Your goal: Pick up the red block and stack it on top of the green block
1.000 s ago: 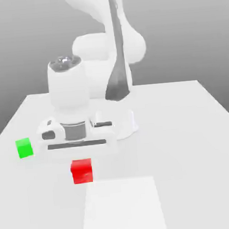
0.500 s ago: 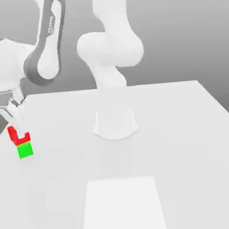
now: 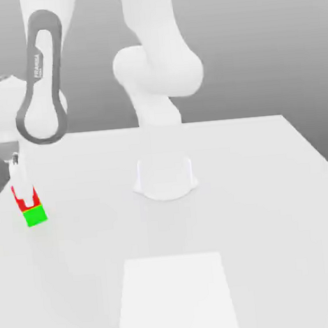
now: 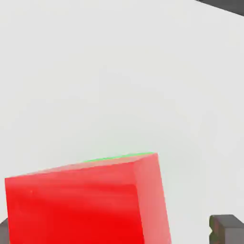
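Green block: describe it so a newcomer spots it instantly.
On the white table, toward the exterior view's left edge, the white gripper reaches down over two small stacked cubes. The green block is the lower one, bright green, directly beneath the red cube.

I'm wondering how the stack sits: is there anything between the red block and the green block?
Nothing visible: in the exterior view the red cube meets the green cube directly.
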{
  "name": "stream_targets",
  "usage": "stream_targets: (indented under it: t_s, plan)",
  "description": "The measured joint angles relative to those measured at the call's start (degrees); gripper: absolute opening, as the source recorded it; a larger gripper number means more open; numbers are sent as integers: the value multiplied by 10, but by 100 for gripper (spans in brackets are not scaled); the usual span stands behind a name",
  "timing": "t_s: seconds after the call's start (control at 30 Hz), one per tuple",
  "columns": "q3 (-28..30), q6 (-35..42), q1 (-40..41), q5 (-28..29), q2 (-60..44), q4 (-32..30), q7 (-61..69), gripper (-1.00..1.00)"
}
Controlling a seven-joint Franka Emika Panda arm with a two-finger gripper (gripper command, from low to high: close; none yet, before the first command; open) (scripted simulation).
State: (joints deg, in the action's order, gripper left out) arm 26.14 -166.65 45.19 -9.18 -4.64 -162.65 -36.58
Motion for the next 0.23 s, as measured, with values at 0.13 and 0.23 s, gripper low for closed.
stream_targets:
  t_s: [0.13,0.23]
  plan:
    - [12,53,20,108,64,-3,-76,100]
    - [-3,111,47,173,128,-5,-121,100]
